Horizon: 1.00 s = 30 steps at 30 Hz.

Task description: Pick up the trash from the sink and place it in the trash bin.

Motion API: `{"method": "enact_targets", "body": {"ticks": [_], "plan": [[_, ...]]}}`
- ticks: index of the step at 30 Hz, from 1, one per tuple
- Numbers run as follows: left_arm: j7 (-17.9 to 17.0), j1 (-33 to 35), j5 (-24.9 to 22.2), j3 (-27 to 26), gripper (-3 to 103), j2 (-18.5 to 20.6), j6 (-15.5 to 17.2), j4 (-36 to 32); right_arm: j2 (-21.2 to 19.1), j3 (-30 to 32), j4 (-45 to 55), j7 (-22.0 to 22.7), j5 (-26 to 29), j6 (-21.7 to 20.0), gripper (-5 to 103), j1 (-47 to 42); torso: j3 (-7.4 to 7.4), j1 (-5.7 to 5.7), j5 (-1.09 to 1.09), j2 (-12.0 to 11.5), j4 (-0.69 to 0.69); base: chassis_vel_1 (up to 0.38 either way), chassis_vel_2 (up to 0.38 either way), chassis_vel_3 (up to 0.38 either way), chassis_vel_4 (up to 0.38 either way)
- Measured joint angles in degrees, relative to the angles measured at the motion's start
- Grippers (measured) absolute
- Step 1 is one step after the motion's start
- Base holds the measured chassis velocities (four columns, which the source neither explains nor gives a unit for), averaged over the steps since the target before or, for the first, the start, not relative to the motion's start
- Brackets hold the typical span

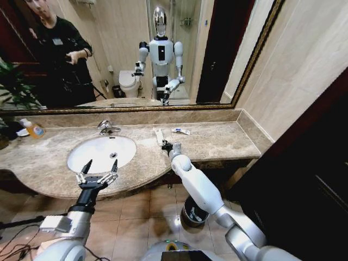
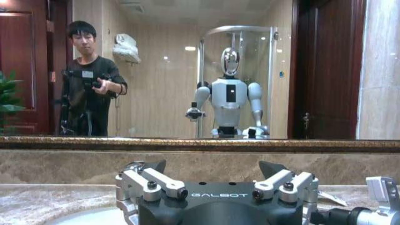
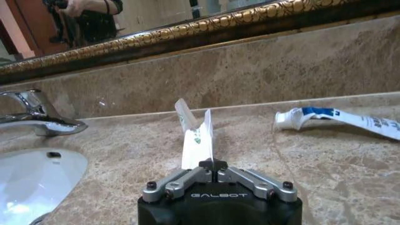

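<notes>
While the left gripper [image 1: 99,169] hangs open over the sink [image 1: 81,163], the right gripper [image 3: 212,165] pinches a flat white wrapper [image 3: 196,138] off the counter [image 3: 325,159], presumably bin-bound.

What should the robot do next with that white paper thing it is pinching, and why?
Probably lift it straight up. The right gripper has its fingers shut on the long flat white wrapper, which rests on the beige marble counter. The dark round trash bin stands on the floor below, so the wrapper must clear the counter first.
</notes>
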Motion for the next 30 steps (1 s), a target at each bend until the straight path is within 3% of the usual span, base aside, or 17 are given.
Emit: {"method": "enact_targets", "body": {"ticks": [17,24,30], "plan": [[0.0,0.0,0.0,0.0,100,0.0,0.0,0.0,-7.5,1.7,12.9,0.6,-2.5,2.1,0,-5.9,0.00,0.00,0.00,0.0,0.00,0.000,0.000,0.000,0.000],[0.0,0.0,0.0,0.0,100,0.0,0.0,0.0,-12.4,5.9,20.4,-5.6,-5.0,4.1,0,-14.5,0.00,-0.01,0.01,0.0,0.00,0.000,0.000,0.000,0.000],[0.0,0.0,0.0,0.0,100,0.0,0.0,0.0,-16.2,9.3,26.5,-7.1,-6.0,5.0,0,-21.2,-0.01,-0.01,0.01,0.0,0.00,0.000,0.000,0.000,0.000]]}}
